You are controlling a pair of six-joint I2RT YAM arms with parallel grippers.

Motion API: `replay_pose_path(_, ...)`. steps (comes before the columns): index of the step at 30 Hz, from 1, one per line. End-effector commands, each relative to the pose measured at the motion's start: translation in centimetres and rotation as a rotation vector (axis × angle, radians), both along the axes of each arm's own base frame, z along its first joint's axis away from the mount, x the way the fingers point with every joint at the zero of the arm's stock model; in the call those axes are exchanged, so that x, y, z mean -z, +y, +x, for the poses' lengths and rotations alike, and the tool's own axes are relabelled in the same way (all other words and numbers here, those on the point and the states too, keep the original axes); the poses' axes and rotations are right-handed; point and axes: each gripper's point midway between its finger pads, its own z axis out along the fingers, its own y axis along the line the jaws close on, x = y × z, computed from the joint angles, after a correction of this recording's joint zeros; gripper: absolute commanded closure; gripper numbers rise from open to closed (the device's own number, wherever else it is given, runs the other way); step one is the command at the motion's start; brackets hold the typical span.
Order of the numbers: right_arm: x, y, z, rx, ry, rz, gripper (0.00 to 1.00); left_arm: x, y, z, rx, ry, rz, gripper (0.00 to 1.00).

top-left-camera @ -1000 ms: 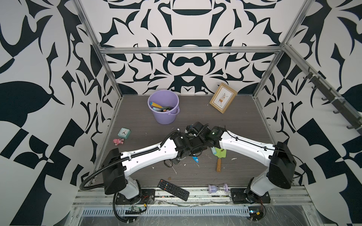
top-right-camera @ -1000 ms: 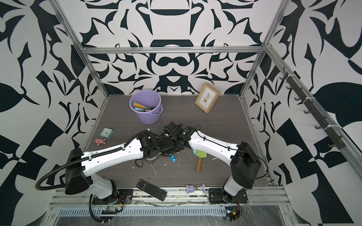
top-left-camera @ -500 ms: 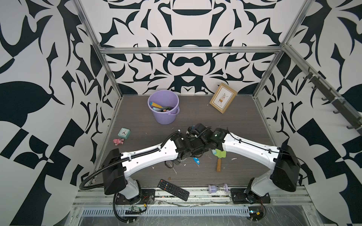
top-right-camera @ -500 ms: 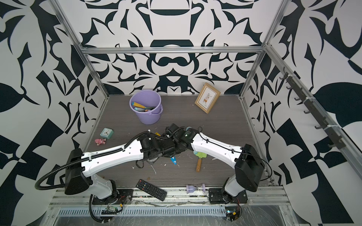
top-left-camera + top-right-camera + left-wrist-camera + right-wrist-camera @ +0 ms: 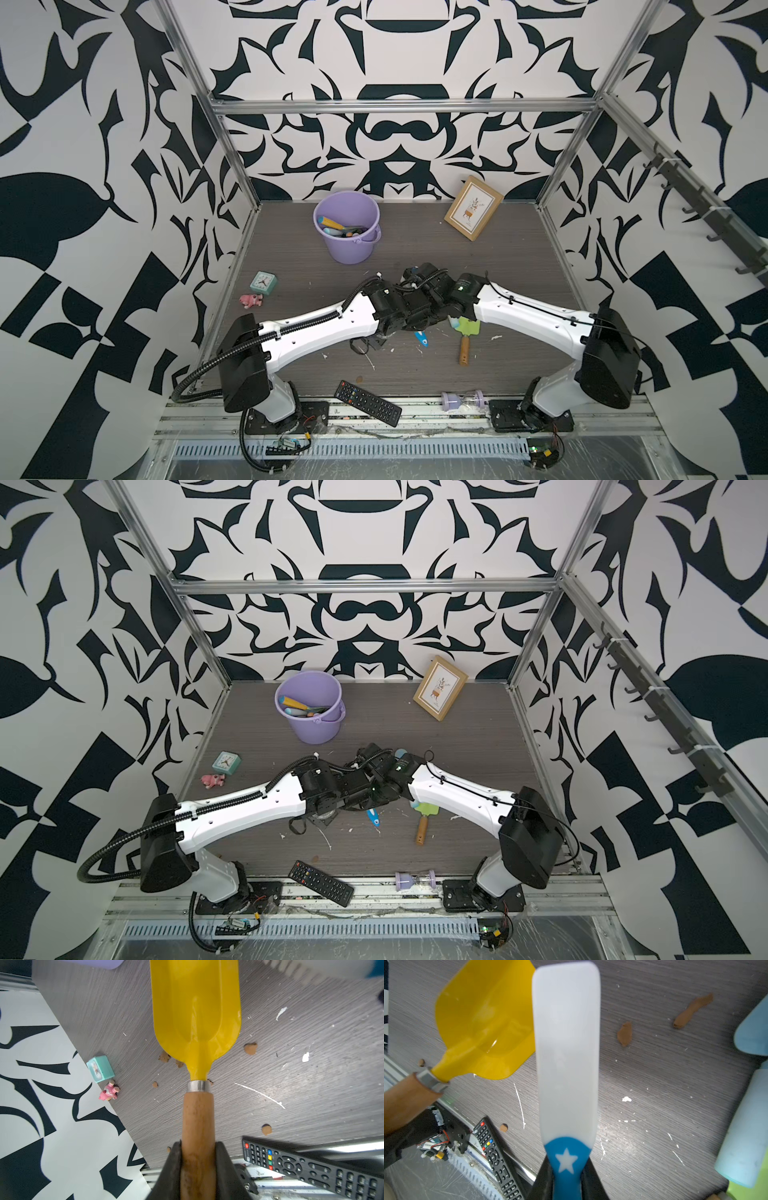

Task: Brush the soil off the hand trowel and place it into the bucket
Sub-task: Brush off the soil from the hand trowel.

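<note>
My left gripper (image 5: 197,1147) is shut on the wooden handle of a yellow hand trowel (image 5: 197,1012), held a little above the table. Its blade (image 5: 483,1022) looks clean. My right gripper (image 5: 566,1159) is shut on the blue star-marked handle of a white-backed brush (image 5: 566,1043), right beside the blade; its bristles (image 5: 291,968) show at that view's edge. Brown soil clumps (image 5: 250,1049) (image 5: 625,1033) lie scattered on the table beneath. The lilac bucket (image 5: 347,232) (image 5: 309,706) stands at the back left with several tools inside. In both top views the two wrists meet mid-table and hide the trowel.
A green trowel with a wooden handle (image 5: 465,345) lies by the right arm, a pale blue tool (image 5: 747,1126) beside it. A remote (image 5: 368,402) and a hourglass (image 5: 462,400) are at the front edge. Clock (image 5: 264,282), pink toy (image 5: 251,300), picture frame (image 5: 473,208).
My right wrist has drifted slightly to the right and toward the front; the left has hardly moved. Both grips are unchanged.
</note>
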Motion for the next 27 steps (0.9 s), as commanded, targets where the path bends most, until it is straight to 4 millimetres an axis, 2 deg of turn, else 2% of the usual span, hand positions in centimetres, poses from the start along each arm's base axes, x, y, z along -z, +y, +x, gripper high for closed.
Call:
replay_pose_path(1,-6.1,0.3,1.3,0.026,-0.128,0.185,1.00,1.0,2.5,-1.6,-0.073,0.135,0.023,1.00)
replay_pose_path(5,-6.6,-2.8,2.5,0.112,-0.120,0.257,1.00,1.1,0.8,-2.2,-0.129,0.221,-0.297,1.00)
replay_pose_path(7,-7.2,-4.2,3.1,0.155,-0.115,0.327,1.00,1.2,-0.6,-2.9,-0.102,0.249,-0.468,1.00)
replay_pose_path(10,-7.8,-5.3,3.1,0.179,-0.114,0.385,1.00,-0.7,-3.4,-3.8,-0.078,0.281,-0.759,1.00)
replay_pose_path(13,-8.3,-5.0,2.8,0.176,-0.102,0.441,1.00,-3.4,-6.1,-3.7,-0.149,0.458,-1.122,1.00)
replay_pose_path(15,-9.0,-4.8,2.7,0.185,-0.107,0.493,1.00,-5.2,-7.1,-3.4,-0.151,0.542,-1.331,1.00)
replay_pose_path(17,-9.9,-4.9,2.7,0.193,-0.122,0.544,1.00,-6.4,-7.0,-2.8,-0.159,0.570,-1.463,1.00)
replay_pose_path(22,-12.4,-5.6,2.7,0.228,-0.170,0.674,1.00,-8.5,-5.1,-0.7,-0.209,0.613,-1.677,1.00)
replay_pose_path(27,-13.4,-3.9,2.8,0.230,-0.111,0.869,1.00,-9.4,-4.1,1.7,-0.275,0.610,-1.850,1.00)
